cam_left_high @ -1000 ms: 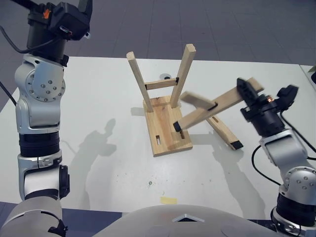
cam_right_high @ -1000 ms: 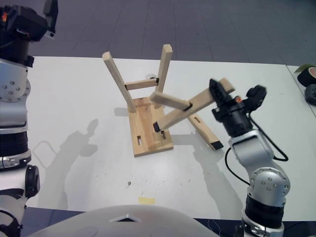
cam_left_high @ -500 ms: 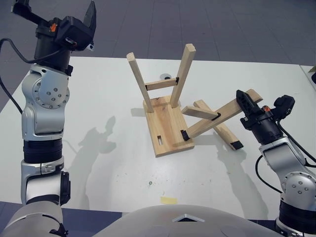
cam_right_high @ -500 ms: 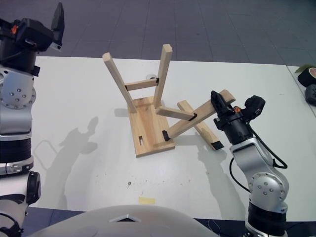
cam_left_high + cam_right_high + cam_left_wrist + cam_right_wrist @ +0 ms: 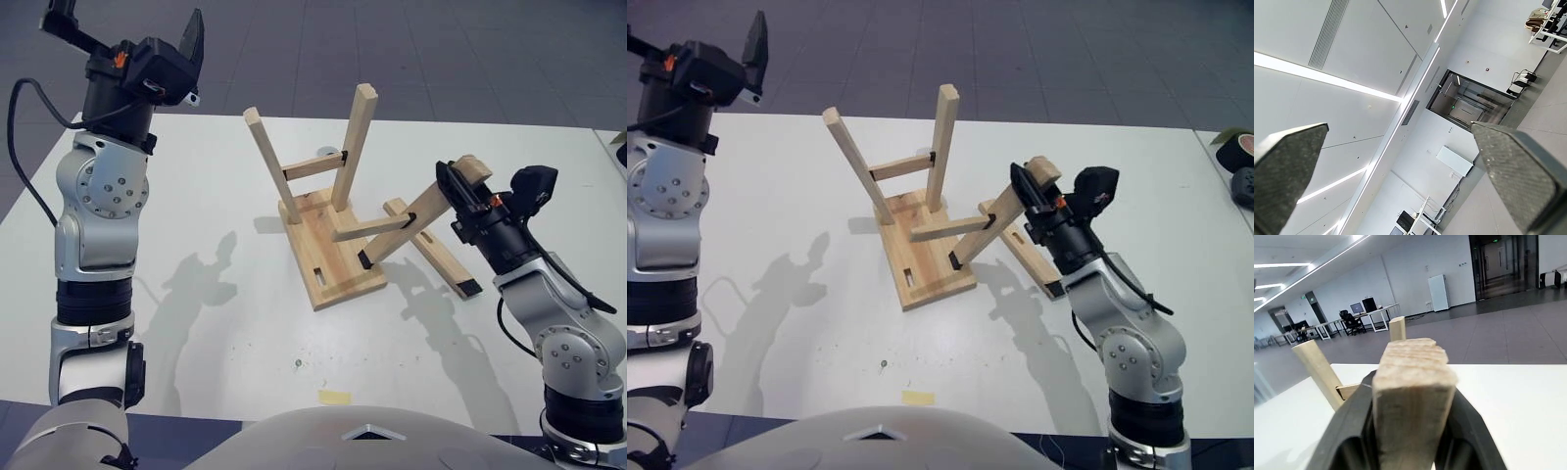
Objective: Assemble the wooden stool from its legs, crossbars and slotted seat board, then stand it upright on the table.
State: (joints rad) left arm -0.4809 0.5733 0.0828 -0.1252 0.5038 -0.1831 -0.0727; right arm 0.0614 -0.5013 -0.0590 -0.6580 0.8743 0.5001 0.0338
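The slotted seat board lies flat on the white table. Two legs joined by a crossbar stand up from its far end. My right gripper is shut on the top of a third leg, which leans steeply. That leg's black-capped foot touches the board's right edge, and a crossbar juts from it toward the standing legs. In the right wrist view the fingers clamp the leg's end. A fourth leg lies on the table behind it. My left gripper is raised high at the left, open and empty.
A small yellow tape strip lies near the table's front edge. Left and front parts of the table are bare. The left wrist view looks up at a ceiling between its wide-apart fingertips.
My right gripper has swung the held leg more upright and carried it left, so its foot now meets the seat board's edge. The left arm has shifted slightly right, still raised.
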